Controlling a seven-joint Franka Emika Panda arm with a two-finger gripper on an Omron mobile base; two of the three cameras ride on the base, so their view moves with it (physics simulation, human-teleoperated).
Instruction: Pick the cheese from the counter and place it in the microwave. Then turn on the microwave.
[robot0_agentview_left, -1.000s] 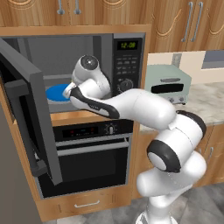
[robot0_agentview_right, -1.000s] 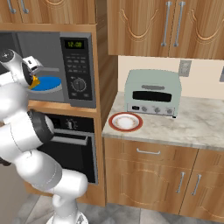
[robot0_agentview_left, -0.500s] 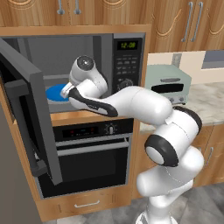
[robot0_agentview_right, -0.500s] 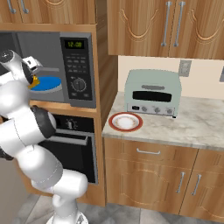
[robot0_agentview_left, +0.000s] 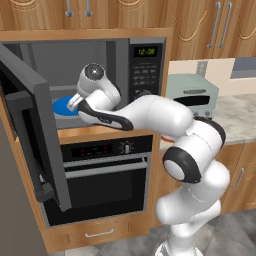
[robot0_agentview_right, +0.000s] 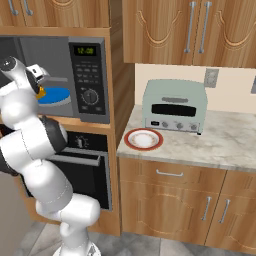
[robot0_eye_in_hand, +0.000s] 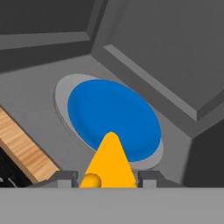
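Observation:
The cheese (robot0_eye_in_hand: 109, 159), a yellow-orange wedge, sits between my two fingertips, and my gripper (robot0_eye_in_hand: 108, 179) is shut on it. It hangs just above the near edge of a blue plate (robot0_eye_in_hand: 111, 113) on the microwave's grey floor. From the left base view my gripper (robot0_agentview_left: 74, 103) reaches into the open microwave (robot0_agentview_left: 145, 70), whose door (robot0_agentview_left: 35, 130) is swung out to the left. The right base view shows the cheese (robot0_agentview_right: 41, 93) as an orange spot beside the blue plate (robot0_agentview_right: 56, 96) inside the microwave (robot0_agentview_right: 90, 80). The counter (robot0_agentview_right: 210, 145) lies to the right.
A pale-green toaster oven (robot0_agentview_right: 175, 106) and a red-rimmed plate (robot0_agentview_right: 144, 139) stand on the counter. A black oven (robot0_agentview_left: 100, 170) sits under the microwave. The open door juts far out on the left. Wooden cabinets (robot0_agentview_right: 200, 30) hang overhead.
The hand has moved a little to the left and deeper into the microwave, carrying the cheese. The grip is unchanged.

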